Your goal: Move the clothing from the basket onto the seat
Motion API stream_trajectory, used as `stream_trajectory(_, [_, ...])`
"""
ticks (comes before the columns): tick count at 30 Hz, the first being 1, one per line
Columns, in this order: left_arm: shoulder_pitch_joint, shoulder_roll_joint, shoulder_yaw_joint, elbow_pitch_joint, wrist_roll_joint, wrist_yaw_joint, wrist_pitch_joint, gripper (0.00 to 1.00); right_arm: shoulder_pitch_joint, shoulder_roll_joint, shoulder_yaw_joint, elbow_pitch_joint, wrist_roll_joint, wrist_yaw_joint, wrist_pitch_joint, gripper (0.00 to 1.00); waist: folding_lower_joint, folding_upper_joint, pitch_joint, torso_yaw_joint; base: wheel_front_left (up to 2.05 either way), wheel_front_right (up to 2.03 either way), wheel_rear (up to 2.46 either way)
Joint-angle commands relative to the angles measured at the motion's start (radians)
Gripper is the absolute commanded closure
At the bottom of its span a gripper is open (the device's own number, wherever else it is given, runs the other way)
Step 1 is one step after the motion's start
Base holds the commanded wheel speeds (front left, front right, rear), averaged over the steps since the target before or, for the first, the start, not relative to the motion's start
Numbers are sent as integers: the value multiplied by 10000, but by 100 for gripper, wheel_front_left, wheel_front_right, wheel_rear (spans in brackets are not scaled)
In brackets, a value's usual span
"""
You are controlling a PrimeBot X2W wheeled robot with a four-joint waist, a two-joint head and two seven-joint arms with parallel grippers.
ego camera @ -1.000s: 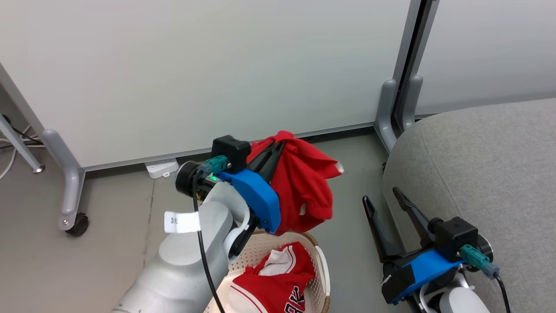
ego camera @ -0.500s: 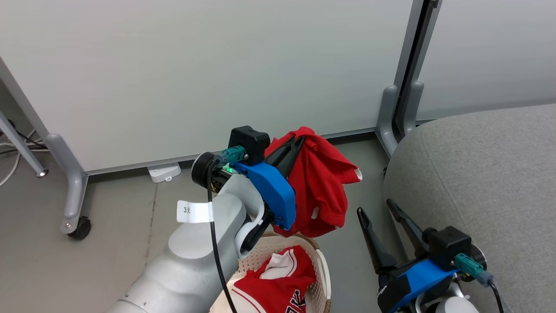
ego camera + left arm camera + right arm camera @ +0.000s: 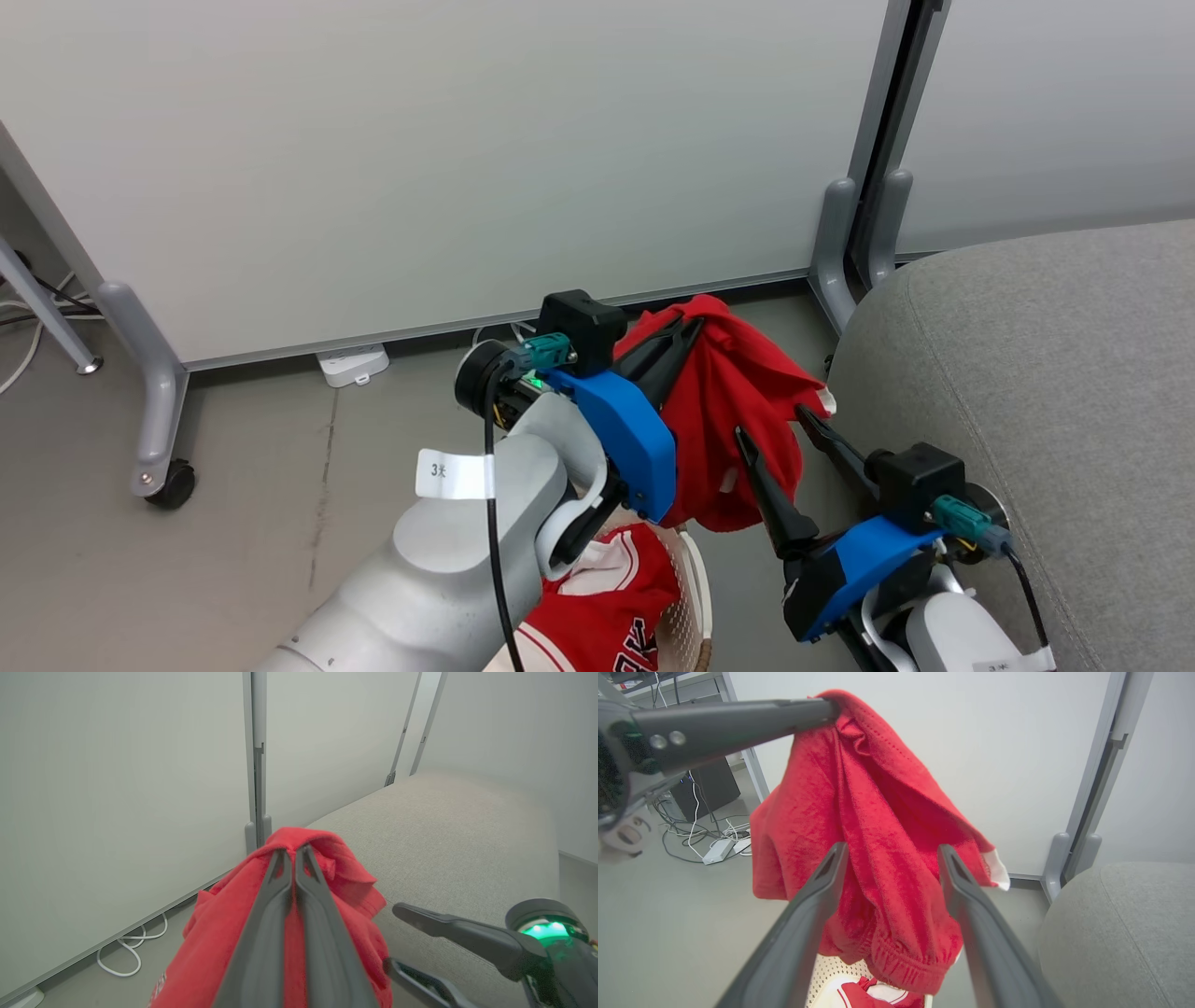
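Note:
My left gripper (image 3: 695,322) is shut on a red garment (image 3: 738,411) of the clothing, which hangs in the air above the basket's (image 3: 695,588) right side. In the left wrist view the shut fingers (image 3: 292,849) pinch the red garment's (image 3: 345,877) top fold. A red jersey (image 3: 607,597) with white trim lies in the basket. My right gripper (image 3: 773,422) is open, and its fingers reach into the hanging cloth's lower right. The right wrist view shows the right gripper (image 3: 893,848) against the red garment (image 3: 878,812). The grey seat (image 3: 1027,373) is to the right.
White partition panels stand behind, with a grey post and feet (image 3: 836,243) beside the seat's corner. A castered panel leg (image 3: 154,411) is at the left, and a white power strip (image 3: 353,364) lies by the wall. White cable (image 3: 126,956) loops on the floor.
My left gripper has carried the red garment to the right, toward the seat. My right gripper has moved left, and its open fingers now meet the hanging cloth.

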Motion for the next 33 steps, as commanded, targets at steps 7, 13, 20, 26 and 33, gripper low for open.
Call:
stream_trajectory(7, [-86,-2,-585,-485,-478,67,-5,100,-741,-31,202,889,-197,5,74,0,0,0,81,100,0,0,0])
stream_trajectory(13, [-220,-4,-1060,-792,-758,138,-53,100,-1176,-29,559,1661,-60,5,116,0,0,0,120,166,0,0,0])
stream_trajectory(20, [-378,-4,-1427,-901,-1015,269,-182,100,-1404,-29,804,2104,124,5,-37,100,0,0,99,142,0,0,0])
stream_trajectory(26, [-471,-2,-1603,-722,-1183,322,-349,100,-1468,-29,844,2231,134,5,-205,100,0,0,82,38,0,0,0])
stream_trajectory(33, [-569,-3,-1753,-528,-1344,326,-472,100,-1476,-29,720,2324,120,5,-303,100,0,0,67,-46,0,0,0])
